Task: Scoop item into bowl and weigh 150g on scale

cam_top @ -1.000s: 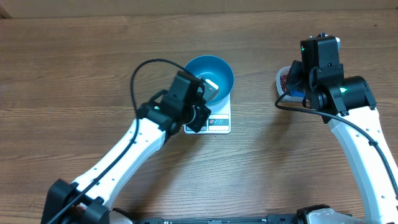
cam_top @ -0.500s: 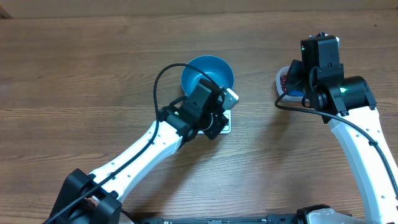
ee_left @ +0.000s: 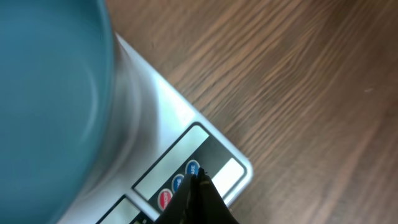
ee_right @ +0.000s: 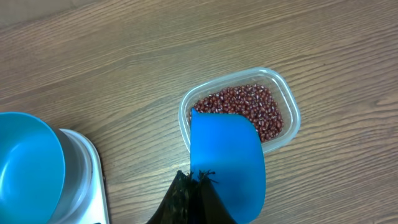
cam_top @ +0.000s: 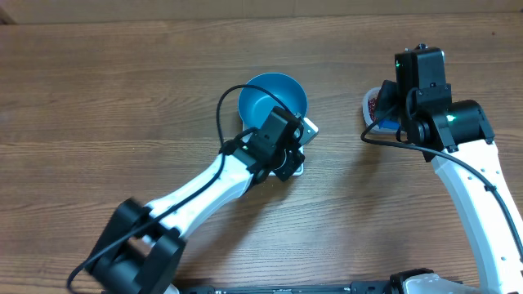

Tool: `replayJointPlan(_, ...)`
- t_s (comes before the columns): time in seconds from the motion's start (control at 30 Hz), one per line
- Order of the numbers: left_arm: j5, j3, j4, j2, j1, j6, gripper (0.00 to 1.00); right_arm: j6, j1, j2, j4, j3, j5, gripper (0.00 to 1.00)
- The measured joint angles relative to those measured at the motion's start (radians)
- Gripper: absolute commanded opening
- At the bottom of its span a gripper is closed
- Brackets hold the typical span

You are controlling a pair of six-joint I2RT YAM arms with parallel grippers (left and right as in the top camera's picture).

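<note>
Bowl (cam_top: 265, 94) sits on the scale (cam_top: 309, 129), empty as far as I can see. Left gripper (ee_left: 198, 178) is fully closed, holding nothing, tip on or just above a blue button (ee_left: 193, 167) on the scale's label strip. Beans (ee_right: 249, 102) are in a clear tub (ee_right: 292, 118), well right of the scale. Right gripper (ee_right: 194, 182) is clamped on the scoop (ee_right: 227, 155), whose long axis points away from it, mouth over the tub's near rim. Right arm is nearer the beans, so likely it dips next.

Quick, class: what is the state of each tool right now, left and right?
Left tool: closed, holding nothing, tips at the scale buttons.
Right tool: closed on the scoop.
</note>
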Motion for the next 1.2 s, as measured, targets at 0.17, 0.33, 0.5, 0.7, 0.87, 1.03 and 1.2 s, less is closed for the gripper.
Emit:
replayJointPlan(0.17,-0.036,-0.009,0.002,0.048,0.000,-0.024,0.04,-0.001,0.000,0.000,-0.018,0.000,0.000,0.04)
replayJointPlan(0.33,-0.078,-0.009,0.020,0.049,0.001,-0.058,0.04,0.000,0.000,0.000,-0.021,0.000,0.000,0.04)
replayJointPlan(0.5,-0.108,-0.009,0.027,0.060,0.001,-0.091,0.04,-0.001,0.000,0.000,-0.030,0.000,0.000,0.04)
replayJointPlan(0.7,-0.142,-0.009,0.016,0.077,0.001,-0.120,0.04,-0.001,0.000,0.000,-0.048,0.000,0.000,0.04)
replayJointPlan(0.87,-0.162,-0.009,-0.026,0.077,0.001,-0.123,0.04,-0.001,0.000,0.000,-0.052,0.000,0.000,0.04)
replayJointPlan(1.03,-0.169,-0.010,-0.050,0.078,0.001,-0.104,0.04,0.000,0.000,0.000,-0.051,0.000,-0.001,0.04)
replayJointPlan(1.2,-0.169,-0.011,-0.052,0.078,0.001,-0.082,0.04,0.002,0.000,0.000,-0.051,0.000,-0.001,0.04)
